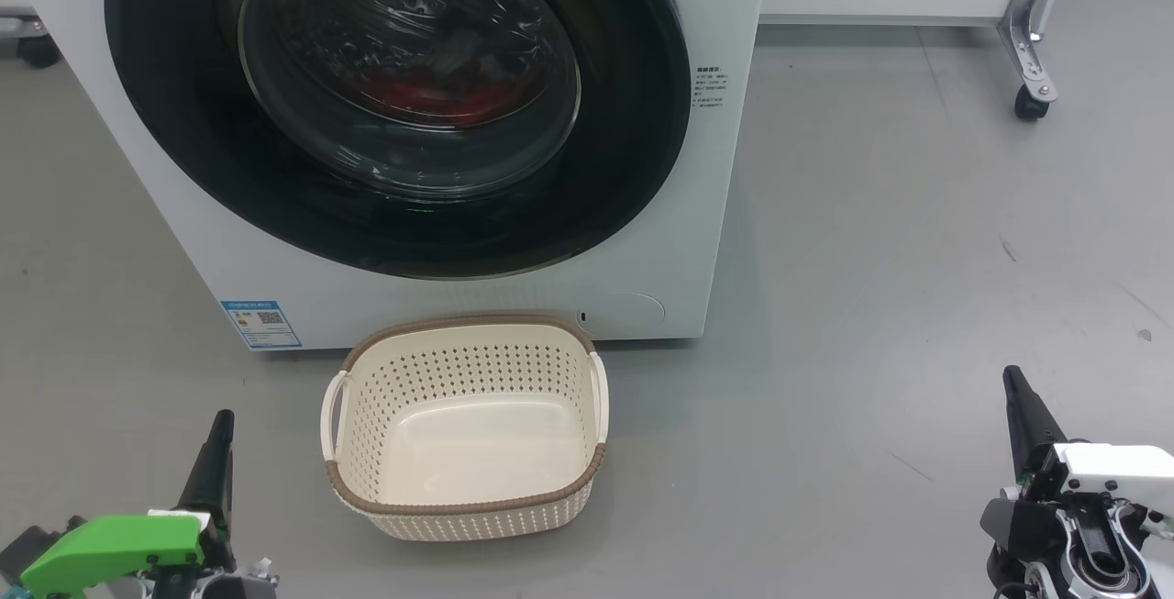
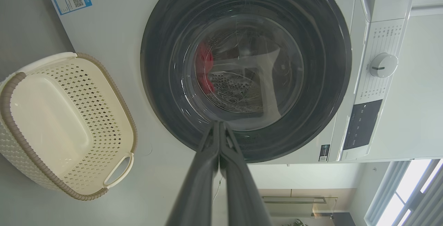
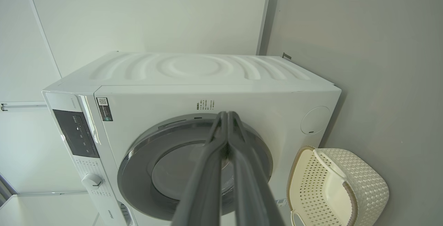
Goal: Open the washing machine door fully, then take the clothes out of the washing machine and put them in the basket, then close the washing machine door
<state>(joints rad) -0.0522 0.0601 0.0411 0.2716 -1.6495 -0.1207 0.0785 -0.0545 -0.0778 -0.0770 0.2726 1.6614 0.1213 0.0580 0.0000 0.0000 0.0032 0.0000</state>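
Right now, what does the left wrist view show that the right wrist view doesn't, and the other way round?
Of the two, the left wrist view has the red clothes behind the door glass, a bright window and the shut left gripper. The right wrist view has the machine's embossed side panel and the shut right gripper. Both share the closed washing machine door, the empty basket and the control knob.
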